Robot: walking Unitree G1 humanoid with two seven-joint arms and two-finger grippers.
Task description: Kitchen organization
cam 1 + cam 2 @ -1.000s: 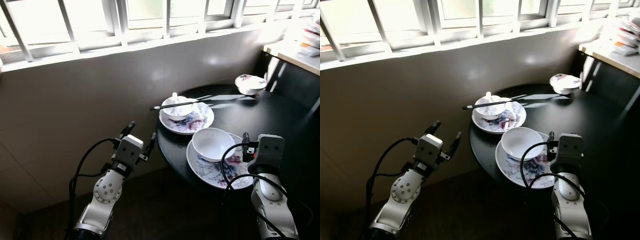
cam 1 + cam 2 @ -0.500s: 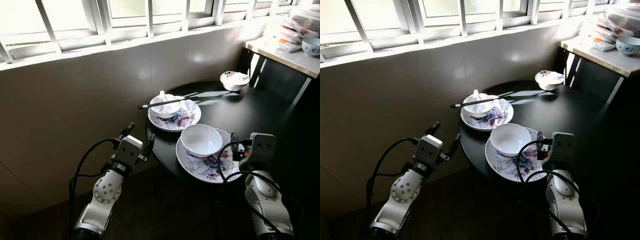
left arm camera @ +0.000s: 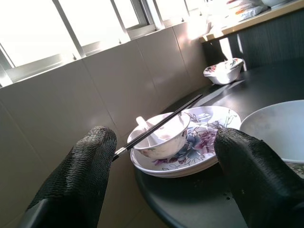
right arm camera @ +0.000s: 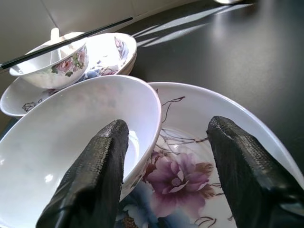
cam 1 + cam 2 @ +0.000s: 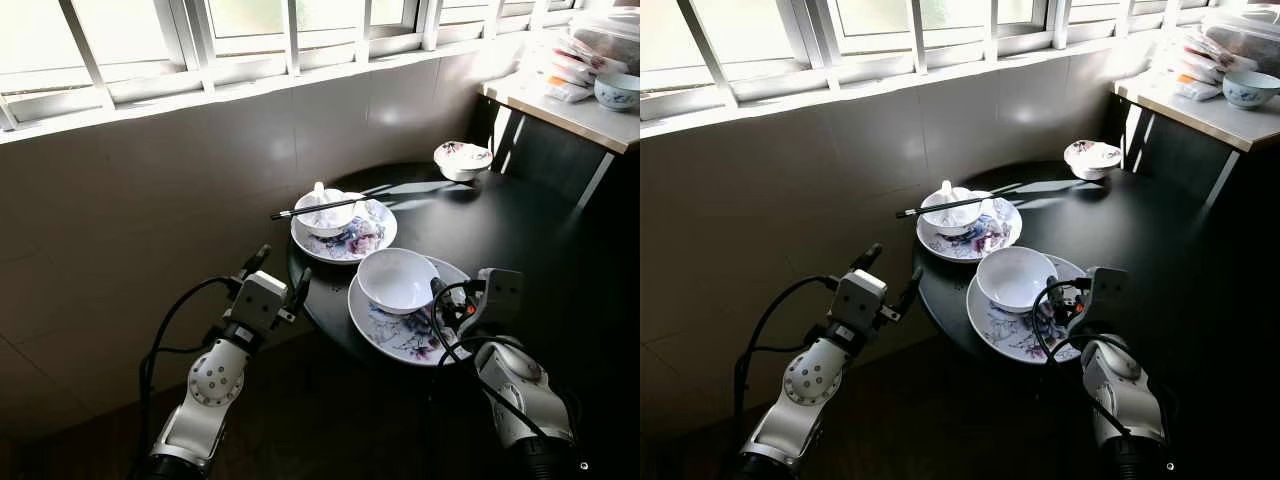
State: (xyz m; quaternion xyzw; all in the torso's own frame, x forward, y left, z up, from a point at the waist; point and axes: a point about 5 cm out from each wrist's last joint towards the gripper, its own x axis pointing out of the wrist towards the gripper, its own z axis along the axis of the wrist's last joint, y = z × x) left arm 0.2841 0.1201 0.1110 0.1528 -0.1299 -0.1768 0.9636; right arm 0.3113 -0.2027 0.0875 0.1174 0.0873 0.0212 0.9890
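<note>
A round black table (image 5: 520, 225) carries two flowered plates. On the near plate (image 5: 402, 332) stands an empty white bowl (image 5: 398, 279). The far plate (image 5: 345, 238) holds a small flowered bowl (image 5: 324, 214) with a white spoon and black chopsticks (image 5: 330, 205) laid across it. My right gripper (image 5: 452, 300) is open just over the near plate; in the right wrist view the right gripper (image 4: 166, 156) has the white bowl's (image 4: 71, 128) rim between its fingers (image 4: 247, 166). My left gripper (image 5: 278, 275) is open, level with the table's left edge, nothing in it.
Another small flowered bowl (image 5: 462, 157) sits at the table's far side. A light counter (image 5: 560, 100) at the right back holds a bowl (image 5: 617, 90) and packets. A tiled wall (image 5: 150, 200) under barred windows runs behind and left of the table.
The camera has turned, shifting the scene left. My right gripper has swung left and down over the near plate, up to the white bowl. The left arm holds its pose.
</note>
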